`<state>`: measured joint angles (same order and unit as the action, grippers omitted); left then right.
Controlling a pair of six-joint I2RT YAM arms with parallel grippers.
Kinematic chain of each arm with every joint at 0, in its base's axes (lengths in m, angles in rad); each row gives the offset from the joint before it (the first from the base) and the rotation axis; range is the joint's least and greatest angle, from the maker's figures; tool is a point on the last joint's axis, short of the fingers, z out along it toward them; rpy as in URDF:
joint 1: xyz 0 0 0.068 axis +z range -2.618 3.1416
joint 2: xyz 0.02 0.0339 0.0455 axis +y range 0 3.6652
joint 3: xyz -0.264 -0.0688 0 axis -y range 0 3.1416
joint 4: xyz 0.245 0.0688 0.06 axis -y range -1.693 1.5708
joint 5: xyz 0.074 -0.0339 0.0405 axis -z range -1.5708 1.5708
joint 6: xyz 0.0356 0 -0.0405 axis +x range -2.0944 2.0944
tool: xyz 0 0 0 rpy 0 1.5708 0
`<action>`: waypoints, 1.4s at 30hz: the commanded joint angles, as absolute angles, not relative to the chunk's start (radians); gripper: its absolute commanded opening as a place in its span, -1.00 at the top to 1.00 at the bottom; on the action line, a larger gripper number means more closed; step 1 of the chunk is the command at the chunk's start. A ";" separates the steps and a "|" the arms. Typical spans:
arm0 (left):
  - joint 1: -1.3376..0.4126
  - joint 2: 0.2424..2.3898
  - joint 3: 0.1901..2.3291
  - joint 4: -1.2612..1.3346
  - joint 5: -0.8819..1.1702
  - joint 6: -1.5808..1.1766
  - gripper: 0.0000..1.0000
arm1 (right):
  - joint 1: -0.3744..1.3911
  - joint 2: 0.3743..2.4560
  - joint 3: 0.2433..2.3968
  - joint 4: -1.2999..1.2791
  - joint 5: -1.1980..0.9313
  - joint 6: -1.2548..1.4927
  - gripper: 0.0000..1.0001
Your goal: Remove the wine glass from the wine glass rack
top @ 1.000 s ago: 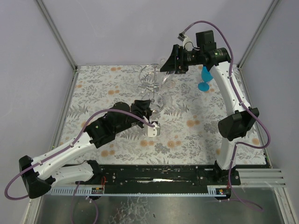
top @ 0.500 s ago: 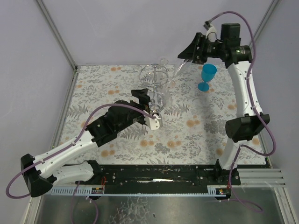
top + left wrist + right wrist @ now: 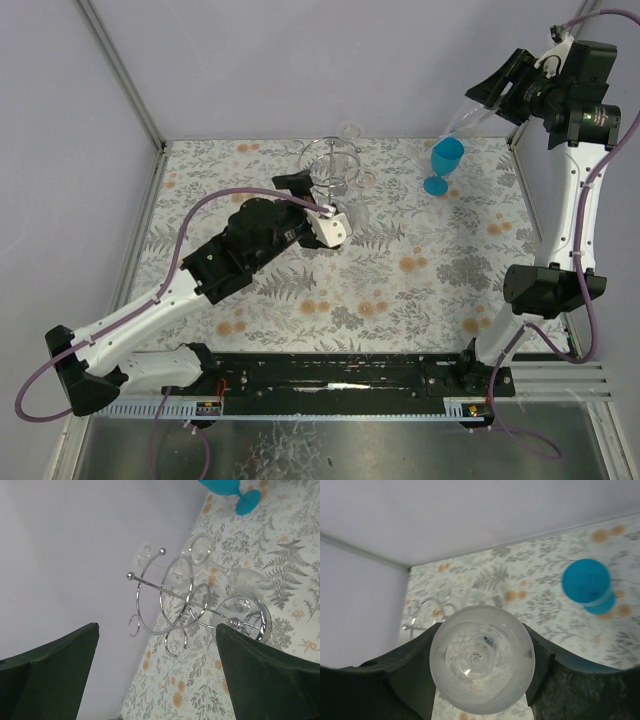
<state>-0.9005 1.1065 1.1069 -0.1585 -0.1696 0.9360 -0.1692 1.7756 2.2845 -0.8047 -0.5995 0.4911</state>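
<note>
Right gripper: your right gripper [image 3: 485, 92] is raised high toward the far right corner. Its jaws are closed partway round the bowl of the wine glass.
Wine glass: the wine glass [image 3: 461, 116] is clear and tilted, reaching out of the gripper down toward the table. It is off the wine glass rack and well apart from it. Your right wrist view shows it end-on, filling the gap between the two dark fingers [image 3: 415, 665].
Wine glass rack: the wine glass rack [image 3: 335, 165] stands upright near the far edge of the table [image 3: 420, 290], left of centre. Its chrome rings are on top and its round base sits on the flowered cloth.
Left gripper: your left gripper [image 3: 156, 630] is spread wide and holds nothing. It points at the rack from the near side, close to it but not touching, and the rack shows between its fingers.
Other glass: a second clear glass [image 3: 246, 583] hangs in the rack's rings, bowl toward the base.
Blue goblet: the blue goblet [image 3: 444, 162] stands upright on the table, to the right of the rack. In the top view it is just below the lifted glass.
</note>
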 commanded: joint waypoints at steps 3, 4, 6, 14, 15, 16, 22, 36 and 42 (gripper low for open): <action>-0.809 1.175 1.276 -0.203 -0.156 0.686 -0.99 | -0.177 1.721 2.292 -0.855 -0.290 0.359 0.35; -0.781 1.193 1.304 -0.220 -0.141 0.646 -0.99 | -0.178 1.715 2.269 -0.844 -0.266 0.351 0.35; -0.731 1.222 1.359 -0.255 -0.111 0.580 -0.99 | -0.177 1.700 2.227 -0.818 -0.212 0.329 0.35; -0.621 1.275 1.455 -0.323 -0.043 0.433 -0.99 | -0.177 1.698 2.174 -0.732 -0.014 0.233 0.35; -0.613 1.276 1.459 -0.326 -0.040 0.423 -0.99 | -0.177 1.700 2.167 -0.718 0.007 0.224 0.35; -0.606 1.281 1.465 -0.331 -0.036 0.411 -0.99 | -0.178 1.702 2.160 -0.701 0.026 0.217 0.35; -0.532 1.314 1.509 -0.366 0.009 0.325 -0.98 | -0.178 1.720 2.091 -0.591 0.107 0.184 0.35; -0.464 1.344 1.532 -0.402 0.042 0.269 -0.98 | -0.169 1.884 2.126 -0.396 0.153 0.095 0.37; -0.458 1.350 1.529 -0.415 0.039 0.266 -0.98 | -0.126 1.822 1.900 -0.187 0.241 0.053 0.41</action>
<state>-0.4686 1.3464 1.4956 -0.4107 0.0319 0.2852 -0.1669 1.9003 2.0075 -0.4095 0.1524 0.1078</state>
